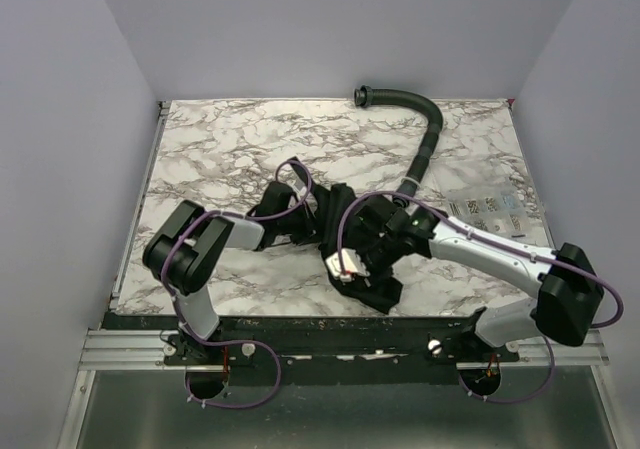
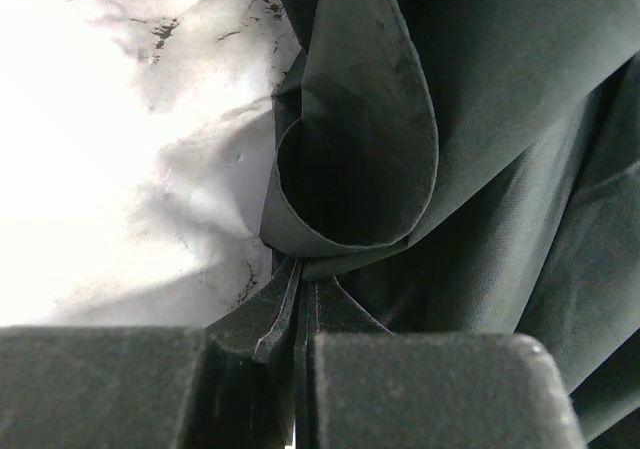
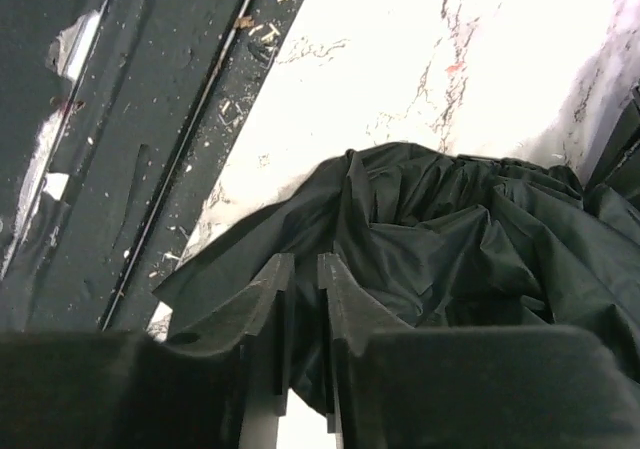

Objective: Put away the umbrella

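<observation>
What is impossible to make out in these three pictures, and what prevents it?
1. Shaft and handle of the umbrella: every view, covered by its crumpled black fabric.
2. Whether the right gripper holds fabric: right wrist view, dark cloth behind its narrow gap.
3. Tips of the left gripper: top view, lost among black fabric.
4. Print on the clear sheet: top view, too small.

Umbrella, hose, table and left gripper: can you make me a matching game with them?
Things:
1. umbrella
2. hose
3. table
4. left gripper

Descriptions:
A. white marble with grey veins
B. shut, pinching a fold of black fabric
C. curved and ribbed, at the far edge
D. crumpled black heap in the middle

Pairs: 1-D, 2-C, 3-A, 4-B.
</observation>
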